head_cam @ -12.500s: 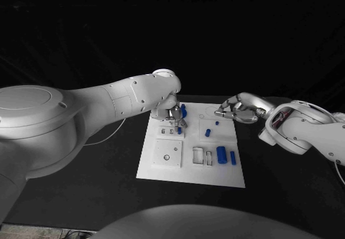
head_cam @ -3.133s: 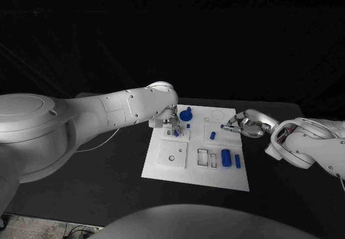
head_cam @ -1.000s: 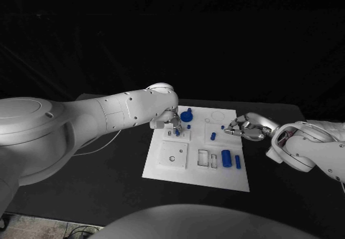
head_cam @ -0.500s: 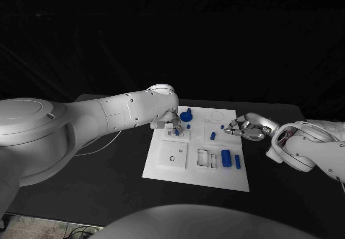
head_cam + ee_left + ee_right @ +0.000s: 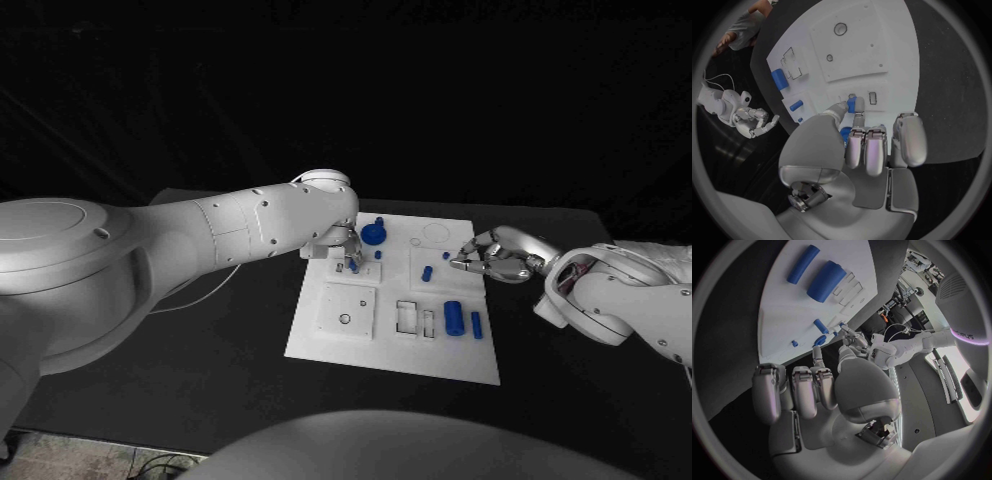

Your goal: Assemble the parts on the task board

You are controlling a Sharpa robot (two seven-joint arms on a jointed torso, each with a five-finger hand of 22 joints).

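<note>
Left hand point(image 5: 343, 247) down at the far left part of the task board point(image 5: 346, 345), fingers drawn together around a small blue peg point(image 5: 852, 104) that seems to be pinched at the tips, though the contact itself is half hidden. Peg roughly upright, long axis pointing down into the board. Directly beneath and just beside the fingertips, two small slots point(image 5: 872, 98) in the board surface. Coming move judged to turn on this: peg tip already over or at its hole, so travel is straight down along the peg's axis, little sideways correction left.

Right hand point(image 5: 490, 258) hovering off the board's right edge, closed with nothing visibly held, well apart from the peg; left hand plainly the nearer one.

Around the work: blue knob point(image 5: 374, 233) standing just to the right of the left hand, near enough to brush if the wrist swings. Short blue pin point(image 5: 428, 272) further right, mid-board. Near-right area holding a thick blue cylinder point(image 5: 451, 316) and a slimmer blue rod point(image 5: 476, 324) lying side by side, long axes running near to far, beside two open rectangular recesses point(image 5: 415, 320). Square plate with a round hole point(image 5: 345, 319) on the near left, clear of the descent.
</note>
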